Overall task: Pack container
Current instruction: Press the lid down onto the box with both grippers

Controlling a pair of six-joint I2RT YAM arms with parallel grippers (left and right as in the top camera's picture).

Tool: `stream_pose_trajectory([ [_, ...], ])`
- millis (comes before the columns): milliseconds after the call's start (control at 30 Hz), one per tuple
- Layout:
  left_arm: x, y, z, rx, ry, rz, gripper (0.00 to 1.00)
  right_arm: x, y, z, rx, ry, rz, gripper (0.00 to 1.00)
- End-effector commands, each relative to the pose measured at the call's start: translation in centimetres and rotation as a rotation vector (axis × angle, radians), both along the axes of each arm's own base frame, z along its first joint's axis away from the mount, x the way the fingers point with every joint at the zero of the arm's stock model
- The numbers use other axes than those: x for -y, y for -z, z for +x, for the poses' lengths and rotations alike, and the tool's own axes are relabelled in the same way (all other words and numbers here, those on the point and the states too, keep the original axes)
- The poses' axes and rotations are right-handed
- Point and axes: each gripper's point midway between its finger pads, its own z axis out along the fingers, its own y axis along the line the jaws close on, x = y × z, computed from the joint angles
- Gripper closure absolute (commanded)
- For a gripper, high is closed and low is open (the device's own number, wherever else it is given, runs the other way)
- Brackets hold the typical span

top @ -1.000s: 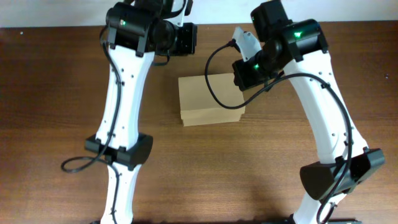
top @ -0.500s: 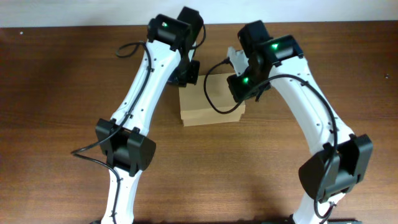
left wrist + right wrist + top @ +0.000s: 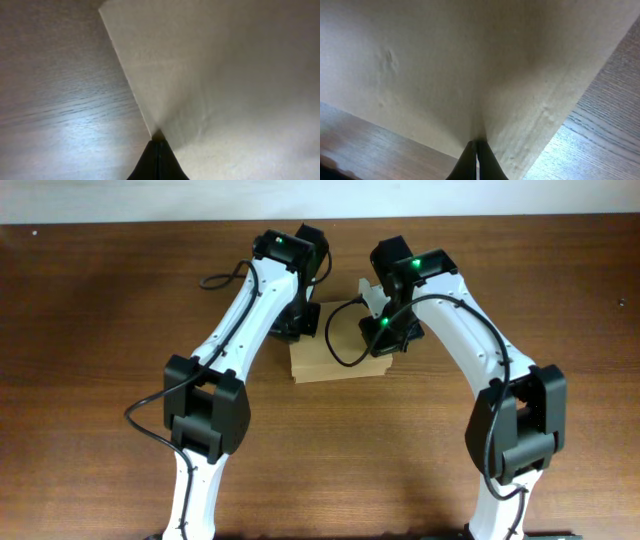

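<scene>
The container (image 3: 335, 358) is a tan cardboard box with its lid down, at the middle of the table. My left gripper (image 3: 300, 328) is over its back left corner. In the left wrist view the shut fingertips (image 3: 159, 146) touch the box (image 3: 225, 75) at its left edge. My right gripper (image 3: 388, 340) is over the box's right edge. In the right wrist view the shut fingertips (image 3: 476, 146) press against the box's top (image 3: 470, 65) near its edge. Neither gripper holds anything. The box's inside is hidden.
The brown wooden table (image 3: 100, 330) surrounds the box. A pale wall strip (image 3: 100, 200) runs along the back edge. Black cables loop from both arms near the box (image 3: 345, 330). Both arm bases stand at the table's front.
Both arms have swung inward to the box. The left gripper came from the far back left to the box's left corner. The right gripper moved down onto the right edge.
</scene>
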Motion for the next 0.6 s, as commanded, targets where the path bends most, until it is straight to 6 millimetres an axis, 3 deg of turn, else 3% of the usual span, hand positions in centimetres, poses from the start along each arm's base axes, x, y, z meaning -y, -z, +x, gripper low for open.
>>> stream_pose_trajectory([
  [0, 0.2, 2.4, -1.2, -0.071, 0.007, -0.017, 0.99, 0.3, 2.1, 0.0, -0.034, 0.001, -0.041, 0.96],
  [167, 0.0, 3.7, -2.1, -0.111, 0.006, -0.014, 0.98, 0.3, 2.1, 0.1, -0.029, 0.002, -0.039, 0.96],
  [300, -0.3, 1.8, -1.4, -0.057, 0.002, -0.018, 0.98, 0.7, 0.8, 0.7, -0.002, 0.018, -0.029, 0.96],
  [400, -1.1, -1.8, 0.3, 0.041, -0.027, -0.057, 0.98, 1.4, -1.8, 2.1, 0.058, 0.050, -0.009, 0.96],
  [567, -4.9, -10.5, 3.5, 0.266, -0.130, -0.137, 0.98, 3.6, -8.8, 5.3, 0.219, 0.152, 0.045, 0.96],
])
